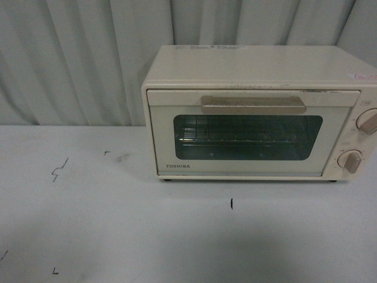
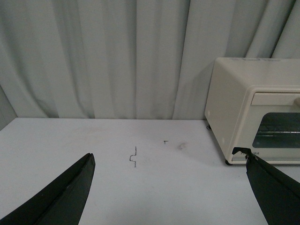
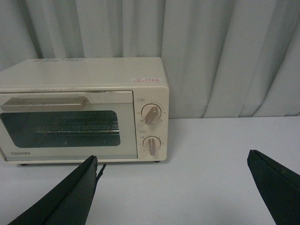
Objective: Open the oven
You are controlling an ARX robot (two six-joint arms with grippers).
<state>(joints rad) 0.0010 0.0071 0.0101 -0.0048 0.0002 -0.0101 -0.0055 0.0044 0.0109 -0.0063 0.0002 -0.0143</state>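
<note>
The cream-white Toshiba oven (image 1: 253, 76) stands at the back right of the white table, its glass door shut, with the beige bar handle (image 1: 253, 105) across the top and a wire rack behind the glass. Two round knobs (image 1: 351, 160) sit on its right side. It also shows in the left wrist view (image 2: 234, 108) and the right wrist view (image 3: 93, 75). My left gripper (image 2: 168, 187) is open and empty, well short of the oven, over bare table. My right gripper (image 3: 173, 187) is open and empty, in front of the oven's knob side. Neither arm shows in the front view.
A pale pleated curtain (image 1: 76, 59) hangs behind the table (image 1: 118, 236). Small black pen marks (image 1: 59, 170) dot the tabletop, one in front of the oven (image 1: 231, 204).
</note>
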